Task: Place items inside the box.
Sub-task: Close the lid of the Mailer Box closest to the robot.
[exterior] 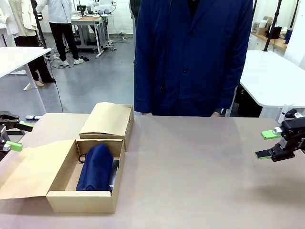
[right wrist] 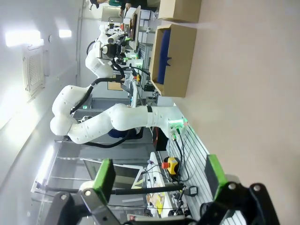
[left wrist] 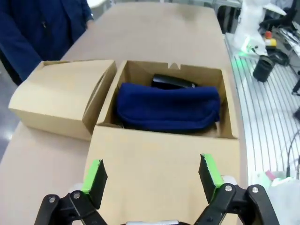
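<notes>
An open cardboard box point(exterior: 64, 196) point(left wrist: 228, 112) point(right wrist: 180, 56) stands at the table's front left with its flap folded out. Inside it lies a navy fabric pouch point(exterior: 95, 167) point(left wrist: 168, 107) point(right wrist: 161, 58), with a black item point(exterior: 113, 174) point(left wrist: 172, 82) tucked beside it. My left gripper point(exterior: 15, 136) point(left wrist: 152, 180) hangs open at the left table edge, just over the box's flap, with nothing between its fingers. At the right table edge my right gripper point(exterior: 268, 144) point(right wrist: 159, 180) is open and empty, far from the box.
A second, closed cardboard box point(exterior: 107, 120) point(left wrist: 61, 105) point(right wrist: 180, 9) sits just behind the open one. A person in a dark blue coat point(exterior: 190, 57) stands at the far side of the table. The brown table point(exterior: 200, 181) is bare through its middle and right.
</notes>
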